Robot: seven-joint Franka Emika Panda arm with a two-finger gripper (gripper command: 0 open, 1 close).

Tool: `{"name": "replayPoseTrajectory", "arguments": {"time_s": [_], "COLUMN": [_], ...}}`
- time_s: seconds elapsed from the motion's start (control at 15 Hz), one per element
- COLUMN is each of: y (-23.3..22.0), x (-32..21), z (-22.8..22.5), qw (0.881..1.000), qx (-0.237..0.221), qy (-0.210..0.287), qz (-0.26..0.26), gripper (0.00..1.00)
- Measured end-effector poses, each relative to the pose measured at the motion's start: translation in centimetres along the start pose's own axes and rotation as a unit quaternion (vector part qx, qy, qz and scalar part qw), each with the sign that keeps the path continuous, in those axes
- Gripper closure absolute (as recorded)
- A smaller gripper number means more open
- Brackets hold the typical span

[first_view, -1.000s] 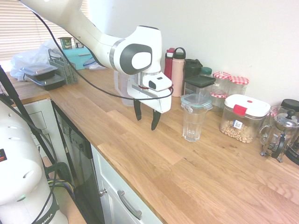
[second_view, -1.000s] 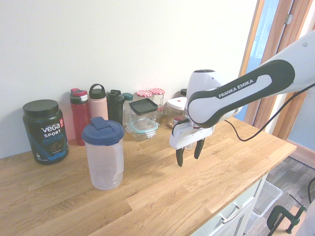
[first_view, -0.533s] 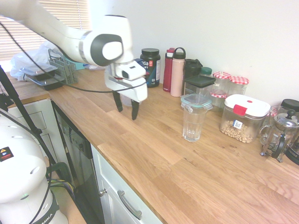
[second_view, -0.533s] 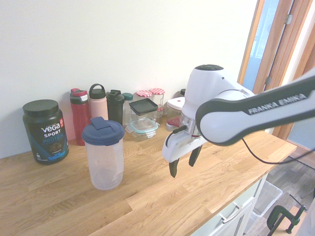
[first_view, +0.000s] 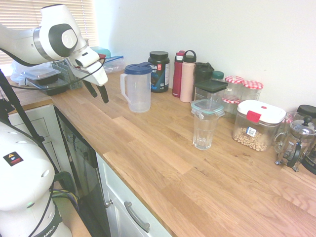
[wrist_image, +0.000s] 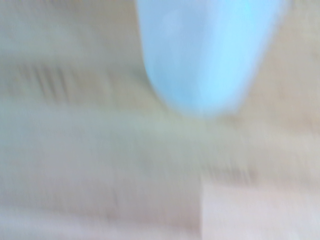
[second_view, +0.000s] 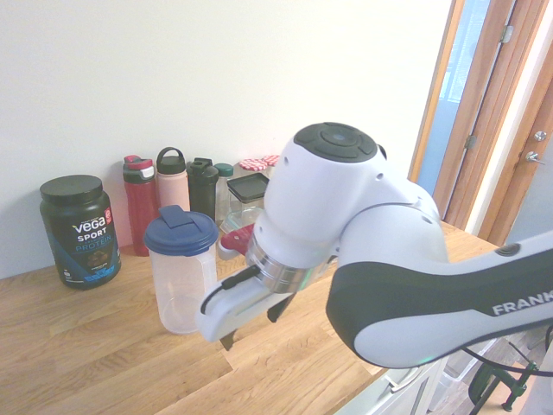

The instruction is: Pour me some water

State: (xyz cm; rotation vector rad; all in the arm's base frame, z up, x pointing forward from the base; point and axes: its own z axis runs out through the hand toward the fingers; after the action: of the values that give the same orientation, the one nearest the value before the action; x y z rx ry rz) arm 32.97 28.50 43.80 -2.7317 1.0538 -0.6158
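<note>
A wooden worktop (first_view: 163,163) fills the frame from upper left to lower right. Standing on it: a blue-lidded pitcher (first_view: 137,87) at upper centre, a clear tumbler (first_view: 204,129) mid-frame, and — along the wall — a black tub (first_view: 159,71), bottles (first_view: 187,69) (red and pink), jars (first_view: 252,93), a lidded container (first_view: 256,124) and a French press (first_view: 295,141).

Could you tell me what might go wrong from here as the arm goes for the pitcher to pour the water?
1. The open gripper is beside the pitcher, on the handle side; a fast or misjudged approach could knock the tall, light-looking pitcher over.
2. The pitcher's blue lid looks closed, so tipping might pour nothing or pop it off.
3. The tumbler stands among crowded jars and containers, so a swinging pitcher could strike them.
</note>
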Motion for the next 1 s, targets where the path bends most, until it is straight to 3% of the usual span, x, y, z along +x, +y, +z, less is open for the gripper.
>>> {"name": "replayPoseTrajectory", "arguments": {"time_s": [0.13, 0.2, 0.47, 1.0], "y": [-1.9, -2.7, -4.9, -4.9], "x": [1.8, 2.6, 4.7, 6.7], "z": [0.5, 0.8, 2.0, 2.6], "qw": [1.000, 1.000, 0.999, 0.999], "qx": [0.010, 0.015, 0.030, 0.037], "qy": [0.011, 0.017, 0.025, 0.031], "qz": [0.002, 0.004, 0.013, 0.022], "gripper": [0.00, 1.00, 1.00, 1.00]}}
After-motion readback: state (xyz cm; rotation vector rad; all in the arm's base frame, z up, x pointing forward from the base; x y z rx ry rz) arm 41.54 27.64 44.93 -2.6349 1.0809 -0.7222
